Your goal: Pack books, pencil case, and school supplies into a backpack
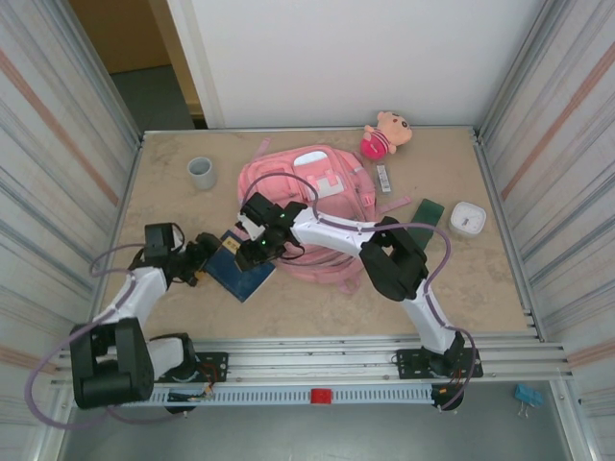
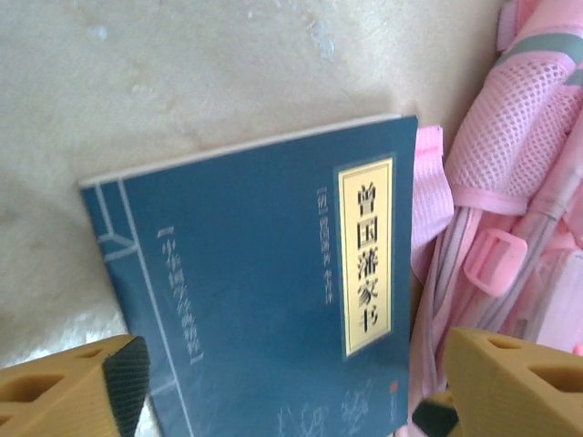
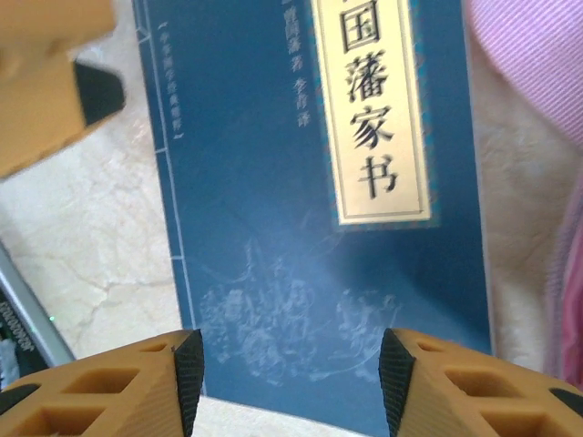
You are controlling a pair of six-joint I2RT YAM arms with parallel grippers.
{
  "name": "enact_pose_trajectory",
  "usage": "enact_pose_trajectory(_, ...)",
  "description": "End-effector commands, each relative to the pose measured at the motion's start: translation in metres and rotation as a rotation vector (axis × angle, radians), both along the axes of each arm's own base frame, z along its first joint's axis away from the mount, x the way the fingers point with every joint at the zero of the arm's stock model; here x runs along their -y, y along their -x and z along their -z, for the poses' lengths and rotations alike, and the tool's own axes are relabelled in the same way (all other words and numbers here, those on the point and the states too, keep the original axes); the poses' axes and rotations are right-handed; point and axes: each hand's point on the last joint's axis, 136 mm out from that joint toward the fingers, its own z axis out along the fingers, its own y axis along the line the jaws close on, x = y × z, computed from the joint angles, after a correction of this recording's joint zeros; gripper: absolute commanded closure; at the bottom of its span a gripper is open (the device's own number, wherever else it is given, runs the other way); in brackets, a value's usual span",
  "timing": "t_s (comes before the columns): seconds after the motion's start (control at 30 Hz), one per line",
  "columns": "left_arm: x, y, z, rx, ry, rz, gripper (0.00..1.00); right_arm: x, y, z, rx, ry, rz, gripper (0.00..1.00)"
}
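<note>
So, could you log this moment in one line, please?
left hand open over navy book | right hand open over it | book on table, beside pink backpack

Left wrist view: navy book (image 2: 255,291) cut off at lower edge, small print blurred; backpack (image 2: 510,155) cut off at right.

Top view: the left arm (image 1: 135,293) rose from its base at lower left, bent at the elbow, forearm pointing right. The left gripper (image 1: 205,254) sat left of centre, jaws set wide. In the left wrist view its fingertips (image 2: 127,369) stood at the two bottom corners.

The right arm (image 1: 423,307) climbed from lower right and folded at the elbow right of centre, forearm reaching left across the middle. The right gripper (image 1: 252,252) pointed down-left, near the left gripper.

Right wrist view: pads (image 3: 189,381) at bottom edge with a clear gap between them. One left finger (image 3: 46,91) showed in the upper left corner.
</note>
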Motion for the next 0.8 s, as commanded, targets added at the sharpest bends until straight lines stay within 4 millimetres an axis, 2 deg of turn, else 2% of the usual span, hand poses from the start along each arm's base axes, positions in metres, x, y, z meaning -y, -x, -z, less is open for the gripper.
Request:
enact_pose_trajectory(0.0,0.006,0.018,0.011,-0.017,0.035,-0.009,0.18,0.007,-0.012,0.022,0.056,0.094,-0.002,0.48)
enact_pose_trajectory(0.1,0.009,0.022,0.018,-0.024,0.048,-0.002,0.20,0.018,-0.020,0.038,0.065,0.146,0.027,0.53)
enact_pose_trajectory(0.23,0.013,0.019,0.025,-0.030,0.071,0.017,0.23,0.032,-0.027,0.058,0.043,0.187,0.062,0.63)
enact_pose_trajectory(0.37,0.021,0.010,0.028,-0.014,0.076,0.056,0.24,0.043,-0.027,0.083,-0.006,0.215,0.088,0.75)
enact_pose_trajectory(0.5,0.034,-0.002,0.026,0.012,0.105,0.102,0.24,0.048,-0.021,0.092,-0.041,0.213,0.088,0.79)
enact_pose_trajectory(0.6,0.050,-0.007,0.009,0.051,0.155,0.139,0.24,0.050,-0.017,0.092,-0.059,0.204,0.089,0.81)
enact_pose_trajectory(0.7,0.068,-0.010,-0.024,0.153,0.163,0.167,0.24,0.050,-0.016,0.088,-0.080,0.182,0.101,0.81)
enact_pose_trajectory(0.77,0.070,-0.010,-0.039,0.205,0.136,0.169,0.25,0.047,-0.015,0.082,-0.087,0.154,0.109,0.82)
